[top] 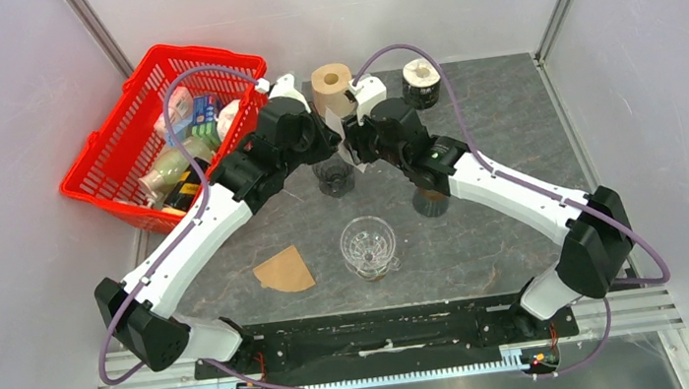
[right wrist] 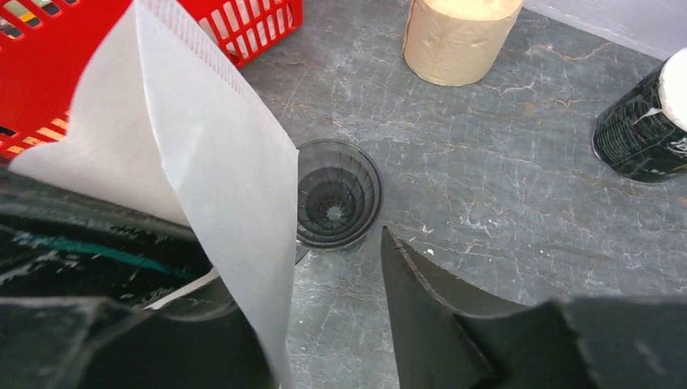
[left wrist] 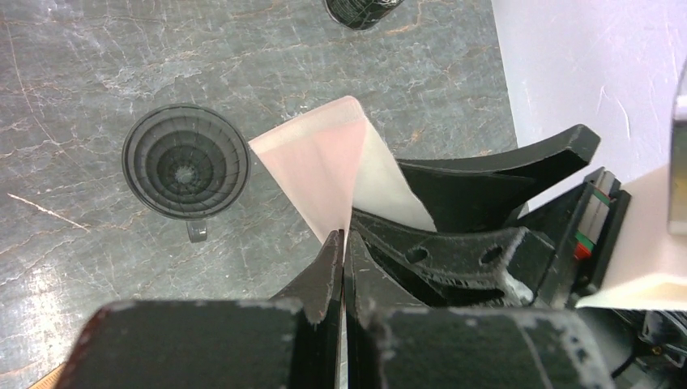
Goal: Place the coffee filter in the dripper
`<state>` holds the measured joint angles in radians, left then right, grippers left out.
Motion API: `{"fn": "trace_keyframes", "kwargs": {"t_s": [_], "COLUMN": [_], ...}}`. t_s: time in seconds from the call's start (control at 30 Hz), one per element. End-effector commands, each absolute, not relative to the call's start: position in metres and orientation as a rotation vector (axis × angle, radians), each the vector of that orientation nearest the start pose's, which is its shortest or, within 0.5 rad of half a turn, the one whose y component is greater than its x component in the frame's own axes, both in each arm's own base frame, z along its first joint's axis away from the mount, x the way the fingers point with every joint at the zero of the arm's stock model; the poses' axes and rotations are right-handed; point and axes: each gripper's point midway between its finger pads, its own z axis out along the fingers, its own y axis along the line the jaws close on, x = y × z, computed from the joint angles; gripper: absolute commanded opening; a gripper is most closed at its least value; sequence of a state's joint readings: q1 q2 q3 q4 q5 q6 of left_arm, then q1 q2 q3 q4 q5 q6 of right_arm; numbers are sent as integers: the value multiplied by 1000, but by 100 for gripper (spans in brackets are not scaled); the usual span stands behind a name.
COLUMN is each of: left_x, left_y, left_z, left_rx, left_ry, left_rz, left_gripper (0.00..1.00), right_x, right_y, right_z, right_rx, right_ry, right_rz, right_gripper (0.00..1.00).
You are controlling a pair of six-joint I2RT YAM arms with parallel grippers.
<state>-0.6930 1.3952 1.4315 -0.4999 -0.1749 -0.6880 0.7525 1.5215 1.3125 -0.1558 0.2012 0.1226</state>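
Observation:
The white paper coffee filter hangs in the air, pinched at its upper rim by my left gripper, which is shut on it. From the top it shows as a white sheet between the two wrists. My right gripper stands open around the filter's free flap. One finger is well apart from the paper, while the other is hidden behind it. The dark ribbed dripper sits on the table just below and in front of both grippers.
A red basket of groceries stands at the back left. A tan paper roll and a dark can with a white top stand at the back. A clear glass vessel and a brown filter lie nearer the bases.

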Motion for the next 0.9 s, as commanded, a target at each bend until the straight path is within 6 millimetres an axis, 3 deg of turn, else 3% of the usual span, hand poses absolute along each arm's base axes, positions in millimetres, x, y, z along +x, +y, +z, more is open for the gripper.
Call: {"fn": "trace_keyframes", "kwargs": {"t_s": [0.0, 0.2, 0.3, 0.6, 0.87], "left_x": [332, 332, 330, 331, 333], "left_y": [-272, -264, -262, -238, -226], "left_z": [318, 303, 293, 269, 266], "left_rx": [-88, -81, -61, -88, -126], "left_ry": [2049, 2085, 2114, 2169, 2166], "left_rz": [-700, -621, -591, -385, -279], "left_gripper": [2, 2, 2, 2, 2], "right_x": [378, 384, 387, 394, 388], "right_y": [304, 294, 289, 267, 269], "right_z": [282, 287, 286, 291, 291], "right_rx": [-412, -366, -354, -284, -288], "right_ry": [1847, 1836, 1835, 1828, 1844], "right_rz": [382, 320, 284, 160, 190], "right_gripper": [48, 30, 25, 22, 22]}}
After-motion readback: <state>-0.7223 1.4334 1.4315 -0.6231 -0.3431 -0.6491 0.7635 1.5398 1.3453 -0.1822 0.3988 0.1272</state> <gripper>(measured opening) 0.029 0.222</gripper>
